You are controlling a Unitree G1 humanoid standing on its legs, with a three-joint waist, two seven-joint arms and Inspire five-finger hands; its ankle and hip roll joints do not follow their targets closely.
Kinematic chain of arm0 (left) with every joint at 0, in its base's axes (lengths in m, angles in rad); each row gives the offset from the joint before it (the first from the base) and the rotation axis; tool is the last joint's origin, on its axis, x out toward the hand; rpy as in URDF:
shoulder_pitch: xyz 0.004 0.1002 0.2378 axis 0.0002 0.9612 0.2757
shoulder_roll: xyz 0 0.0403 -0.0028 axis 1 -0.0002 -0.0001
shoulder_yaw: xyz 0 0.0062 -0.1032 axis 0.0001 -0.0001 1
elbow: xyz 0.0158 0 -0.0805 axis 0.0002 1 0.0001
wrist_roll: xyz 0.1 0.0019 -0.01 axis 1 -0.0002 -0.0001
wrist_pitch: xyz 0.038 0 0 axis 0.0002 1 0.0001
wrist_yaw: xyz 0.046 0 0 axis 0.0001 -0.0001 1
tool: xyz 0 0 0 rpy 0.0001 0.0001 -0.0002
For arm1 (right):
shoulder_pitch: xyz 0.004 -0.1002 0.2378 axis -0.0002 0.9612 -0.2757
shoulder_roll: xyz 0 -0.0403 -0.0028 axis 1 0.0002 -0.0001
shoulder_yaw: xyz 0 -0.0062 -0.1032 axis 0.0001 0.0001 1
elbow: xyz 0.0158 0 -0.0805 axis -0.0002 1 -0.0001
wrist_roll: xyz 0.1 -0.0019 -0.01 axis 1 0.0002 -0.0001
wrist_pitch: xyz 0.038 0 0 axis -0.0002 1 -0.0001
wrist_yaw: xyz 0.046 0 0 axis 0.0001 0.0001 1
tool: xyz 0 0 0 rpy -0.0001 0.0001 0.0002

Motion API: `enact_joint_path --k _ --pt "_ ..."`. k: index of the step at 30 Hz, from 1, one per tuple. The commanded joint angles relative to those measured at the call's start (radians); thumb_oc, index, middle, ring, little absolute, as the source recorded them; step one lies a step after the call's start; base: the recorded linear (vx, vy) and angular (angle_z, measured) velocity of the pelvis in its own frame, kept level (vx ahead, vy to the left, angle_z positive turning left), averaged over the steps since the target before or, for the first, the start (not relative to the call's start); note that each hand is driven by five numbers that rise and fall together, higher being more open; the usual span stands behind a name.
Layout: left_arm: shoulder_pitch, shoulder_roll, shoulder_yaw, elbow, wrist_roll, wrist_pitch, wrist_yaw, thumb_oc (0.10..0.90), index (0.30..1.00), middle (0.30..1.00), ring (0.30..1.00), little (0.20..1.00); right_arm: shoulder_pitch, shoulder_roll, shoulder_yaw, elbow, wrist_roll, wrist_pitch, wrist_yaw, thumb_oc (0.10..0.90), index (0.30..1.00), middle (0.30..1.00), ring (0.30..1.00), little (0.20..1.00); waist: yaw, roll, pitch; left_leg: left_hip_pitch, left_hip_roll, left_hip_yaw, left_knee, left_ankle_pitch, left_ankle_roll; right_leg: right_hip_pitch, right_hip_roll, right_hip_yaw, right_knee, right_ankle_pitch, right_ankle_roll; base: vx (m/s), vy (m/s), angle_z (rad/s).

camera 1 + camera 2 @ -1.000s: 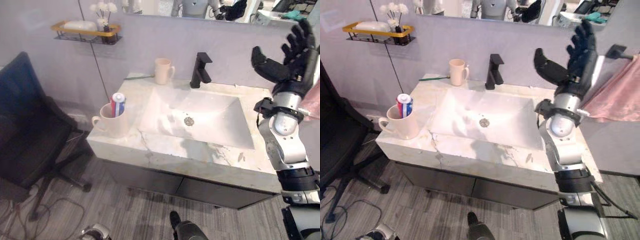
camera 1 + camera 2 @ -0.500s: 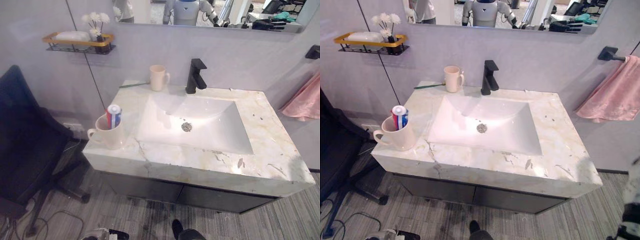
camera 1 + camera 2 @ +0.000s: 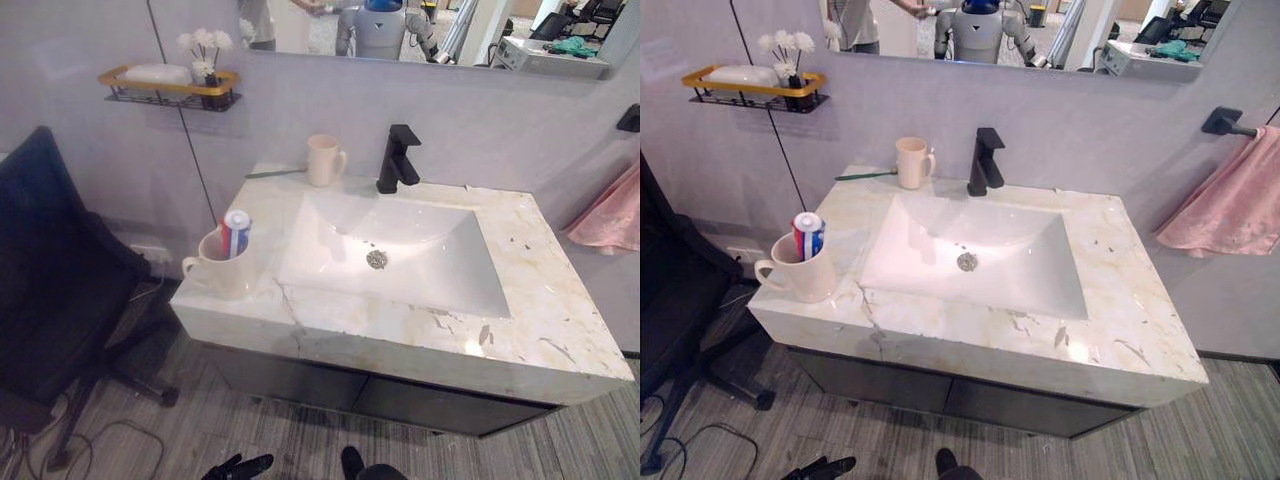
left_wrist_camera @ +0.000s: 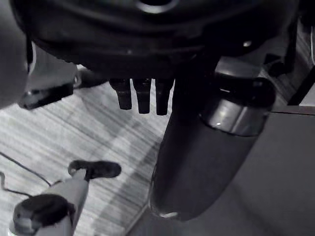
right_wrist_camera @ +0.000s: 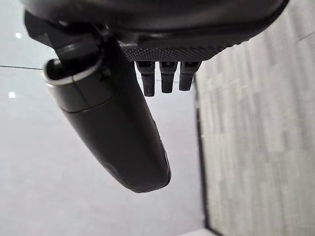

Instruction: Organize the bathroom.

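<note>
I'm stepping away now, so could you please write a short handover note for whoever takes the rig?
Hands: left hand and right hand both hang low over the floor, fingers relaxed, holding nothing.
Things: front mug with the toothpaste tube stands at the counter's left front corner. The second mug stands by the black faucet, with the green toothbrush lying flat on the counter beside it. The pink towel hangs on the wall at the right.
Done: nothing evident.
Left: probably stand the toothbrush in a mug.
</note>
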Motion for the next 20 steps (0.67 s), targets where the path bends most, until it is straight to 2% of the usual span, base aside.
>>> enact_joint_path --k 1,2,3,4,5,6,7,9,10,11,12,16,20 --pt "-0.015 0.037 0.021 -0.056 -0.018 0.058 -0.029 0.800 0.900 0.900 0.900 0.900 0.022 0.042 0.123 0.035 0.002 0.000 0.133 0.800 0.900 0.900 0.900 0.900 0.007 -0.052 -0.035 -0.142 0.015 -0.026 0.182 -0.013 -0.025 0.128 0.039 0.009 -0.060 -0.021 0.008 -0.04 0.019 -0.03" --pt "-0.014 0.037 0.021 -0.051 -0.007 0.069 -0.026 0.800 0.900 0.900 0.900 0.900 0.020 0.063 0.153 0.046 -0.017 0.001 0.140 0.800 0.900 0.900 0.900 0.900 0.007 -0.050 -0.034 -0.140 0.011 -0.028 0.178 -0.013 -0.022 0.128 0.039 0.010 -0.061 -0.021 0.008 -0.04 0.032 -0.04" --pt "-0.016 0.035 0.008 -0.031 0.027 0.103 -0.011 0.800 0.900 0.900 0.900 0.900 0.012 0.131 0.249 0.090 -0.029 0.056 0.182 0.800 0.900 0.900 0.900 0.900 0.007 -0.042 -0.033 -0.130 0.000 -0.031 0.162 -0.012 -0.016 0.130 0.038 0.011 -0.065 -0.019 0.008 -0.02 0.029 -0.09" --pt "-0.018 0.031 0.010 -0.018 0.051 0.121 -0.011 0.800 0.900 0.900 0.900 0.900 0.008 0.160 0.283 0.126 -0.038 0.061 0.219 0.800 0.900 0.900 0.900 0.900 0.009 -0.037 -0.035 -0.125 -0.009 -0.036 0.149 -0.009 -0.012 0.130 0.038 0.014 -0.070 -0.016 0.008 -0.01 0.029 -0.09" --pt "-0.019 0.028 0.012 -0.008 0.072 0.137 -0.007 0.800 0.900 0.900 0.900 0.900 0.005 0.174 0.299 0.141 -0.053 0.092 0.245 0.800 0.900 0.900 0.900 0.900 0.010 -0.034 -0.037 -0.121 -0.015 -0.040 0.141 -0.007 -0.010 0.130 0.039 0.016 -0.072 -0.014 0.009 0.00 0.034 -0.03" --pt "-0.030 0.026 0.001 0.026 0.122 0.179 0.008 0.800 0.900 0.900 0.900 0.900 -0.011 0.212 0.386 0.228 -0.097 0.148 0.324 0.800 0.900 0.900 0.900 0.900 0.017 -0.022 -0.043 -0.102 -0.035 -0.048 0.107 -0.003 -0.002 0.126 0.042 0.019 -0.076 -0.012 0.011 0.00 0.029 0.04" --pt "-0.031 0.025 0.001 0.029 0.131 0.188 0.010 0.800 0.900 0.900 0.900 0.900 -0.014 0.213 0.392 0.238 -0.112 0.160 0.342 0.800 0.900 0.900 0.900 0.900 0.016 -0.021 -0.043 -0.100 -0.037 -0.048 0.104 -0.003 -0.001 0.126 0.041 0.019 -0.076 -0.012 0.011 0.01 0.041 0.07" --pt "-0.051 0.025 0.000 0.067 0.224 0.258 0.040 0.800 0.900 0.900 0.900 0.900 -0.040 0.243 0.502 0.309 -0.287 0.239 0.434 0.800 0.900 0.900 0.900 0.900 0.026 -0.007 -0.048 -0.073 -0.065 -0.064 0.059 0.006 0.011 0.120 0.044 0.021 -0.075 -0.011 0.014 0.01 0.033 0.07" --pt "-0.061 0.024 -0.017 0.080 0.277 0.300 0.060 0.800 0.900 0.900 0.900 0.900 -0.063 0.257 0.600 0.327 -0.356 0.291 0.451 0.800 0.900 0.900 0.900 0.900 0.033 0.001 -0.052 -0.059 -0.080 -0.073 0.036 0.007 0.018 0.114 0.045 0.021 -0.073 -0.009 0.017 0.00 0.016 0.06" --pt "-0.064 0.025 -0.016 0.083 0.302 0.312 0.067 0.800 0.900 0.900 0.900 0.900 -0.067 0.261 0.620 0.332 -0.415 0.313 0.477 0.800 0.900 0.900 0.900 0.900 0.035 0.002 -0.054 -0.055 -0.084 -0.074 0.030 0.007 0.021 0.112 0.045 0.021 -0.073 -0.009 0.018 0.00 0.000 0.08" --pt "-0.072 0.035 -0.036 0.093 0.347 0.348 0.063 0.800 0.900 0.900 0.900 0.900 -0.090 0.279 0.730 0.331 -0.512 0.348 0.481 0.800 0.900 0.900 0.900 0.900 0.047 0.008 -0.063 -0.039 -0.097 -0.085 0.006 0.010 0.028 0.103 0.047 0.021 -0.065 -0.011 0.022 0.00 -0.013 0.05" --pt "-0.078 0.040 -0.052 0.100 0.393 0.383 0.052 0.800 0.900 0.900 0.900 0.900 -0.105 0.296 0.838 0.323 -0.630 0.372 0.498 0.800 0.900 0.900 0.900 0.900 0.055 0.014 -0.072 -0.018 -0.113 -0.101 -0.021 0.006 0.039 0.095 0.052 0.020 -0.055 -0.019 0.026 0.01 -0.011 0.13" --pt "-0.081 0.035 -0.053 0.105 0.414 0.376 0.037 0.800 0.900 0.900 0.900 0.900 -0.116 0.312 0.896 0.308 -0.641 0.375 0.482 0.800 0.900 0.900 0.900 0.900 0.058 0.015 -0.080 0.001 -0.121 -0.104 -0.035 -0.005 0.049 0.087 0.056 0.012 -0.044 -0.025 0.030 0.01 -0.010 0.10"
